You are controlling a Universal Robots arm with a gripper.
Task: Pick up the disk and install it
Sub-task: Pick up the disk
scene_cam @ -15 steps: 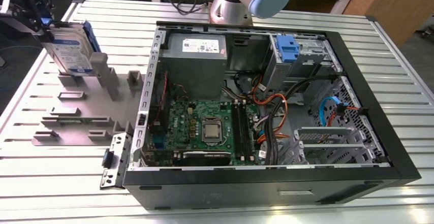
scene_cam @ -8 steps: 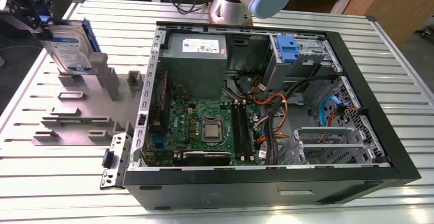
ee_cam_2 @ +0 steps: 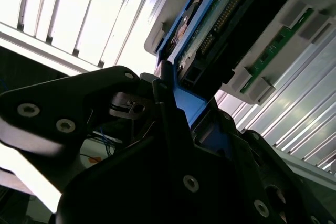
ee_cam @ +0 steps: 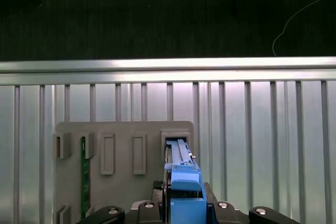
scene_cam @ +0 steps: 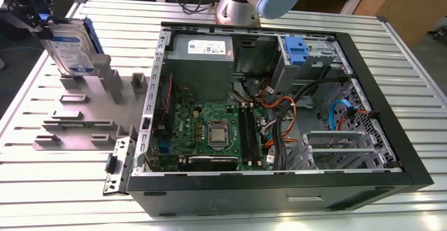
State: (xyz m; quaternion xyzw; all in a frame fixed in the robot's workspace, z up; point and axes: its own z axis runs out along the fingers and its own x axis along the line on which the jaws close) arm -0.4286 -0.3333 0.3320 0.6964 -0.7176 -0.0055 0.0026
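In the exterior view the disk (scene_cam: 70, 50), a silver drive with a white-and-blue label in a blue carrier frame, stands on edge over the grey fixture plate (scene_cam: 84, 116) at the far left. My black gripper (scene_cam: 36, 24) is shut on its upper end. In the first wrist view the disk (ee_cam: 181, 182) is edge-on between my fingers (ee_cam: 184, 211), its far end at a slot in the fixture plate (ee_cam: 121, 135). The second wrist view shows the disk's (ee_cam_2: 210, 30) circuit-board side and connector, with its blue frame clamped in my gripper (ee_cam_2: 178, 114).
An open computer case (scene_cam: 412, 163) lies to the exterior view's right, with motherboard (scene_cam: 209, 131), grey power supply (scene_cam: 202, 50), a blue latch on a metal cage (scene_cam: 297, 50), cables and a drive cage (scene_cam: 335, 147). A green board (ee_cam: 83, 177) stands in the fixture. The arm's base (scene_cam: 255, 0) rises behind.
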